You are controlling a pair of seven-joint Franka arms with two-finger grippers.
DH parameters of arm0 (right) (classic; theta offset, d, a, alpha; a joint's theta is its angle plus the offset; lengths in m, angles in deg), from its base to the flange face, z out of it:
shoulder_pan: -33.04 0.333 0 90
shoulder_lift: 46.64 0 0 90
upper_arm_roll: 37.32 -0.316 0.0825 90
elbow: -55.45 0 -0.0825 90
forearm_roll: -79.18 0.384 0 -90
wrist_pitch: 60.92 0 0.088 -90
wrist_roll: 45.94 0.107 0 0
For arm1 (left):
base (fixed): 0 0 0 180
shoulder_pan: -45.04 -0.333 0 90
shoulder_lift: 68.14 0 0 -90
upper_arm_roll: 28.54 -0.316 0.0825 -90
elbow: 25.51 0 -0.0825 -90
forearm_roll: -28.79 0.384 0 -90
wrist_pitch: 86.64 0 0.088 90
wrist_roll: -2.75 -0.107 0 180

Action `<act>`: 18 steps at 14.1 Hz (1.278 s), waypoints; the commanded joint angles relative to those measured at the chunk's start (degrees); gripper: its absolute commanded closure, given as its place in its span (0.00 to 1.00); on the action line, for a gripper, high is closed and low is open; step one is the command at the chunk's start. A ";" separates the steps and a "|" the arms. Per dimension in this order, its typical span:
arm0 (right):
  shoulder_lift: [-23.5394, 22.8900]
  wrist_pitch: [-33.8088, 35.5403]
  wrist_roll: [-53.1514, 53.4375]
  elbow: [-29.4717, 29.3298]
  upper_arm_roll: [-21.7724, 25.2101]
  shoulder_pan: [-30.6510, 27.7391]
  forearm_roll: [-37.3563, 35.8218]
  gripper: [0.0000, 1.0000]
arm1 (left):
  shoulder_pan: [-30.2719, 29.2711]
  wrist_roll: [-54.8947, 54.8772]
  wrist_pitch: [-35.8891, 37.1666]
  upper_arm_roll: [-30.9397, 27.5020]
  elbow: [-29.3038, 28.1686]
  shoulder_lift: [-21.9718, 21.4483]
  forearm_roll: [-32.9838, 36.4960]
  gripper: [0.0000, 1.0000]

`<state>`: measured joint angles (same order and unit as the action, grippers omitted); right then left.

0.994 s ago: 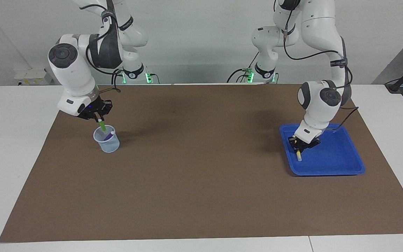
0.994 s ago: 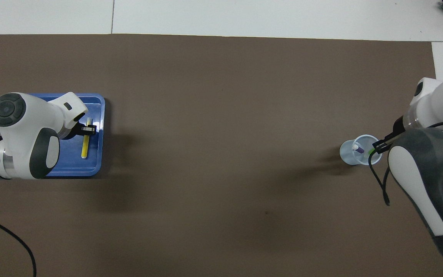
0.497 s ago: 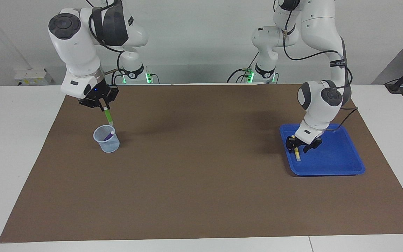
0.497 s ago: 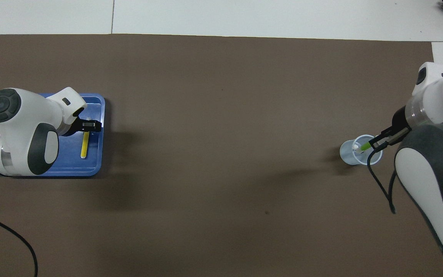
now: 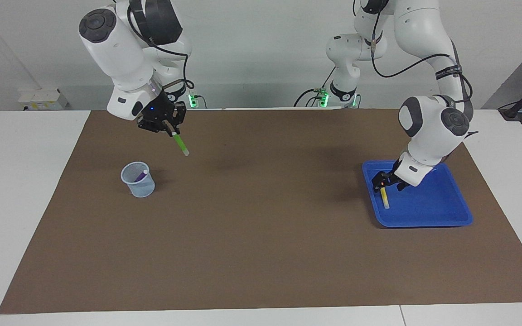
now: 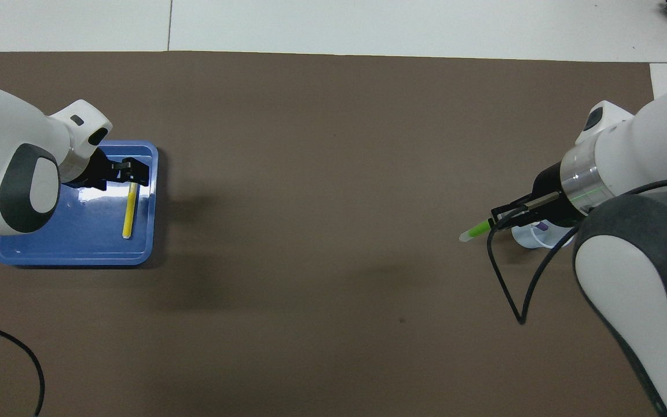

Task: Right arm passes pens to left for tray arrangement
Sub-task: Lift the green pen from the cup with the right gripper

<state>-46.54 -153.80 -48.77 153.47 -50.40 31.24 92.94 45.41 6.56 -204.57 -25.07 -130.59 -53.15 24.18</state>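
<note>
While the right claw (image 5: pixel 169 128) grips the green pen (image 5: pixel 181 145) aloft over bare brown mat (image 5: pixel 261 253), at 2 o'clock from the translucent cup (image 5: pixel 138 180) holding the purple pen (image 5: pixel 140 175), the left claw (image 5: pixel 386 179) hangs open just above the yellow pen (image 5: pixel 384 198), which lies inside the blue tray (image 5: pixel 428 213) along its centre-facing rim. Mid-surface lies open.

Even, bright overhead light; both views sharp. Soft, diffuse arm shadows fall on the brown mat (image 5: pixel 261 235), and a white glare patch gleams on the tray (image 6: pixel 93 197) floor.
</note>
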 commanded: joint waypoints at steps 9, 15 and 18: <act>4.54 -24.60 18.30 10.60 -11.09 -0.58 15.66 1.00 | 0.95 33.49 14.66 0.83 7.52 -6.11 -18.57 0.09; 5.08 -37.35 25.65 14.39 -11.18 7.05 17.35 1.00 | 1.91 60.33 13.61 1.27 6.20 -9.62 -29.30 0.09; 5.34 -43.33 33.75 15.44 -11.18 10.84 17.44 1.00 | 3.75 70.08 9.76 1.36 2.87 -11.73 -33.09 0.10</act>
<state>-43.35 -193.76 -18.41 166.30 -61.59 40.94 108.62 47.50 71.10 -191.61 -23.28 -123.41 -61.90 -6.66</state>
